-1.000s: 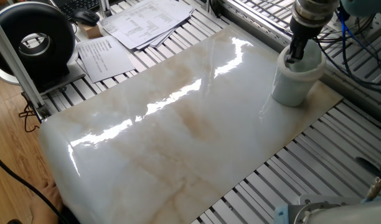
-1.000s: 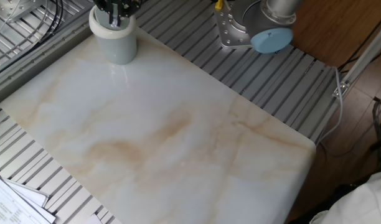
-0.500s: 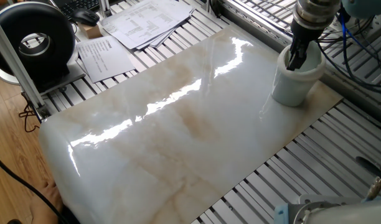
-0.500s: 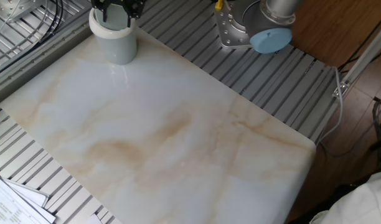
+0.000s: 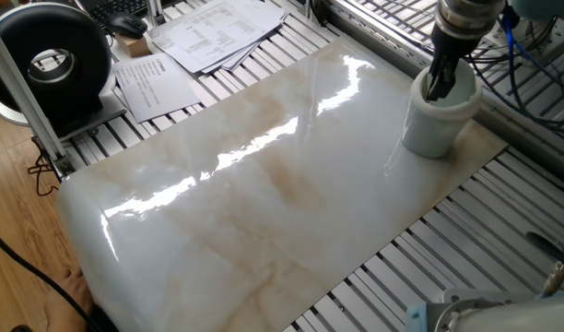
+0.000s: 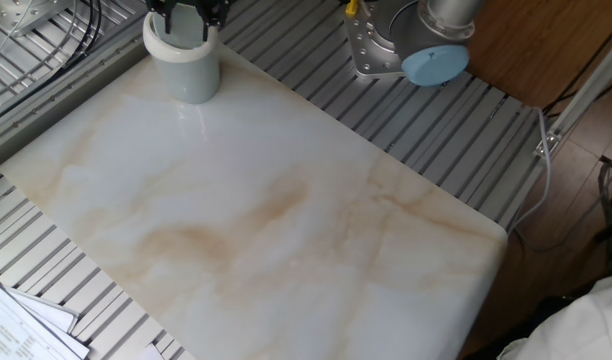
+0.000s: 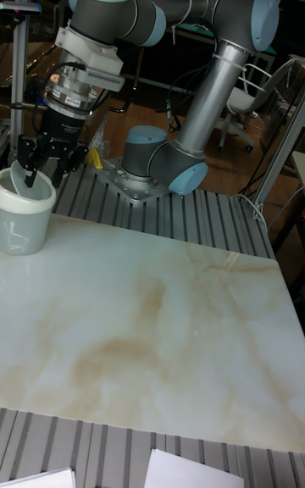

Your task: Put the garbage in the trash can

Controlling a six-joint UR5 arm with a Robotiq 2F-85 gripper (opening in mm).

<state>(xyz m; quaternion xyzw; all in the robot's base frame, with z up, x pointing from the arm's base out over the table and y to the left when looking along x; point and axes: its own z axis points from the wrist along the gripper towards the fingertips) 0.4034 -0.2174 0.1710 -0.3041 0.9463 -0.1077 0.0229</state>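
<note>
The trash can (image 5: 434,129) is a plain white cup standing upright at a far corner of the marble slab, also visible in the other fixed view (image 6: 189,72) and the tall fixed view (image 7: 24,219). My gripper (image 5: 439,86) hangs right over its mouth, pointing down, with the fingertips at rim height. In the other fixed view my gripper (image 6: 186,14) has its dark fingers spread to either side of the rim, and the tall view shows my gripper (image 7: 44,164) open with a whitish piece between the fingers. The garbage is that whitish piece; the cup's inside is partly visible.
The marble slab (image 5: 264,184) lies on a slatted metal table. Printed paper sheets (image 5: 217,32) and a round black device (image 5: 56,60) sit at one end. The arm's base (image 6: 426,45) is bolted beside the slab, near the cup. Cables (image 5: 531,65) run behind it.
A second ago the fingers were slightly less open at the cup's mouth. They have since spread slightly further apart. The cup has not moved.
</note>
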